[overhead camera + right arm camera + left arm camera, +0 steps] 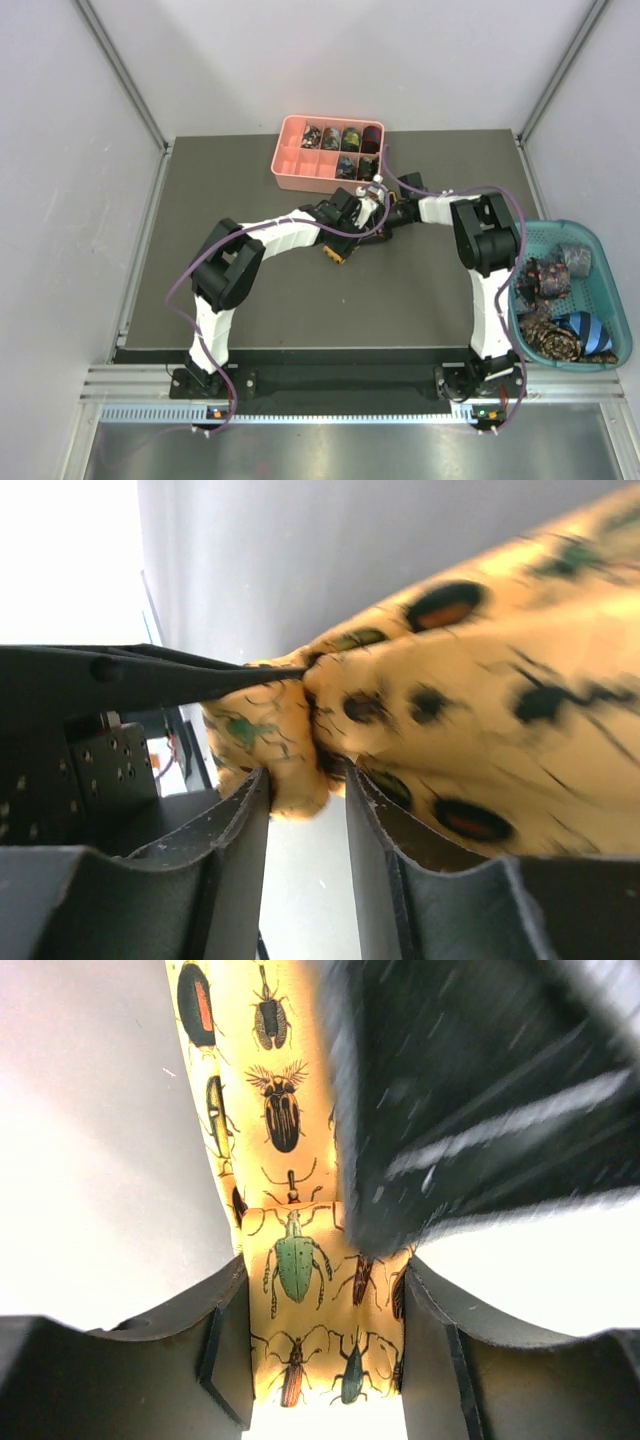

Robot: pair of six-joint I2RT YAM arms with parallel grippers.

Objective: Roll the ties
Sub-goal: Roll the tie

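Note:
A golden-yellow tie (pixel 285 1110) printed with insects is held by my left gripper alone, low at the mat's middle; a yellow end (pixel 335 254) shows below the grippers in the top view. My left gripper (pixel 325 1350) is shut on the tie's band, which fills the gap between its fingers (pixel 228 1345). My right gripper (pixel 305 785) is part open at a bunched fold of the same tie (pixel 480 710) and holds nothing. The two grippers (pixel 378 212) meet tip to tip. The right gripper shows as a dark blur (pixel 470 1100) in the left wrist view.
A pink compartment tray (pixel 296 168) with several rolled ties stands at the back of the dark mat (pixel 250 300). A teal basket (pixel 600 250) with dark floral and blue striped ties sits at the right edge. White walls enclose the table.

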